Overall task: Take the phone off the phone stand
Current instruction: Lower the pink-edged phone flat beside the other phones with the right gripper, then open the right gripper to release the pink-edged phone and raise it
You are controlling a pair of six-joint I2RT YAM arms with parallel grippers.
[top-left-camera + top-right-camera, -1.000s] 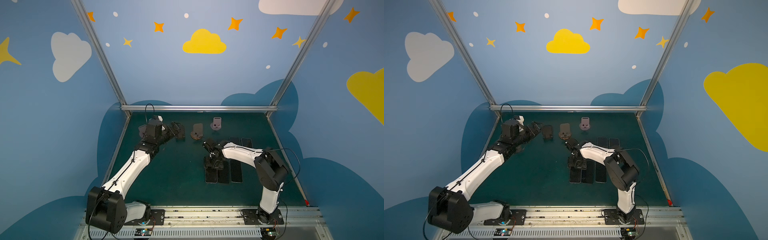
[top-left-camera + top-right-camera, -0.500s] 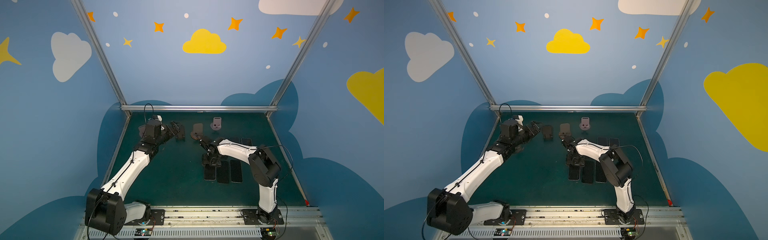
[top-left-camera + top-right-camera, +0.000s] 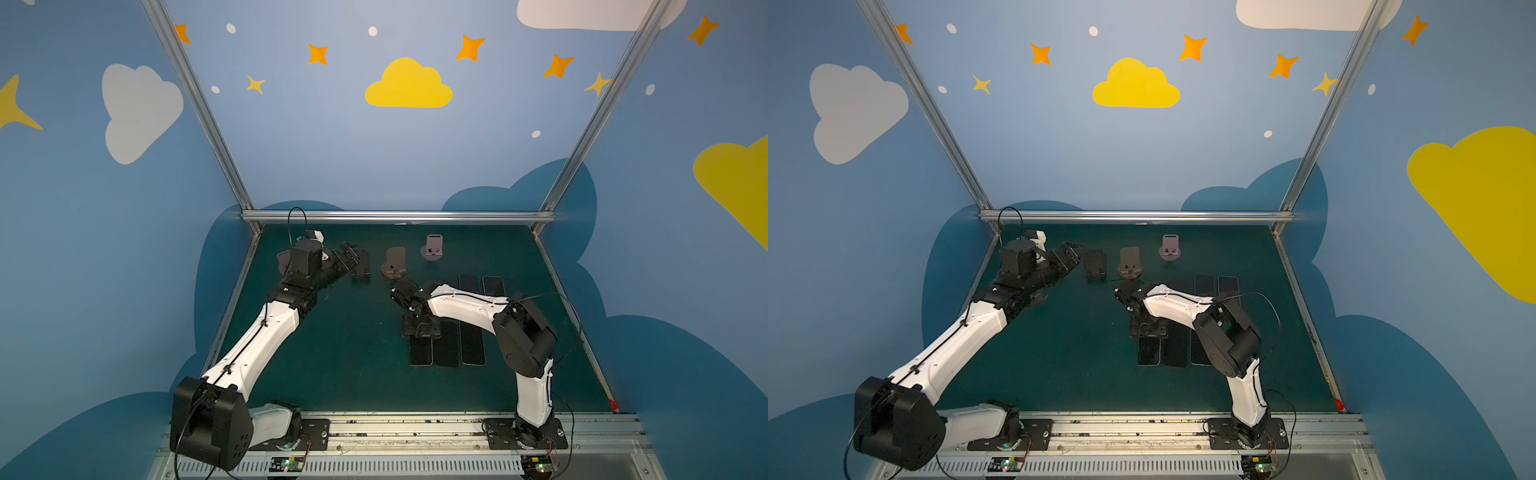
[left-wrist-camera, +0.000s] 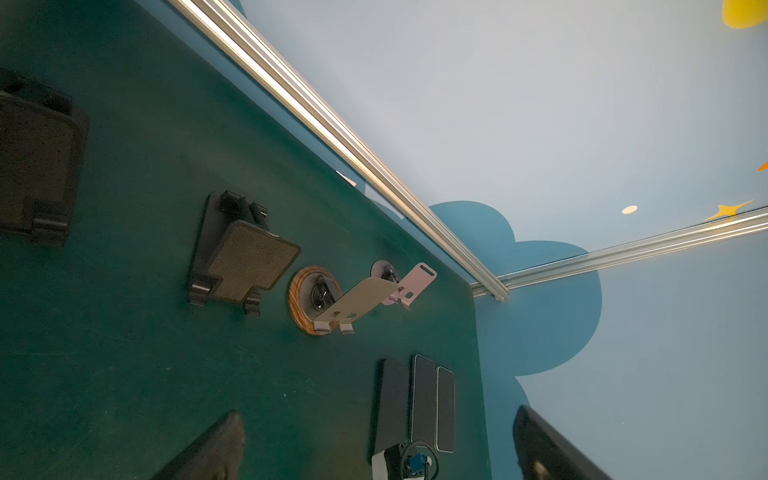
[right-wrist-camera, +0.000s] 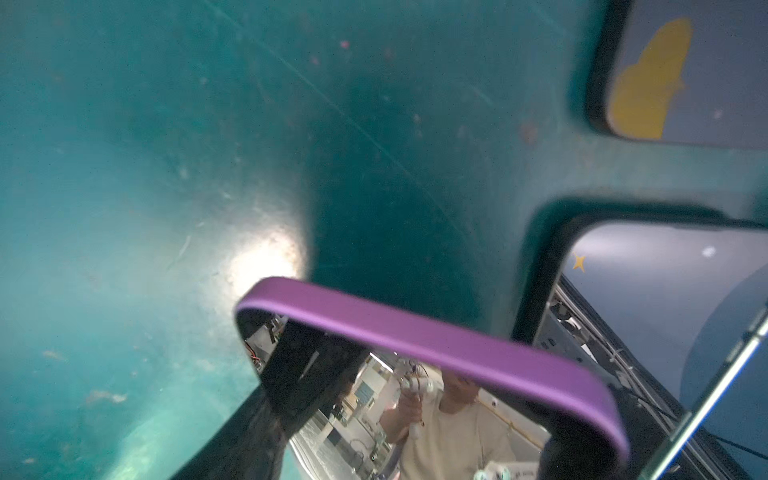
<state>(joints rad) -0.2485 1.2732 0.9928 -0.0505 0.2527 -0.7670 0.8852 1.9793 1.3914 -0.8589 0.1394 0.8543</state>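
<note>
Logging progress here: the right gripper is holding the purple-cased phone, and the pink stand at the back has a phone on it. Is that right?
Not quite. The pink stand is empty; the left wrist view shows its plate and hooks bare. The right gripper is indeed shut on the purple-cased phone.

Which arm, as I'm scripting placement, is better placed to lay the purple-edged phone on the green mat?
Right, likely: the right claw is shut on the purple-edged phone, low over the green mat. The left claw is open, by the black stand.
</note>
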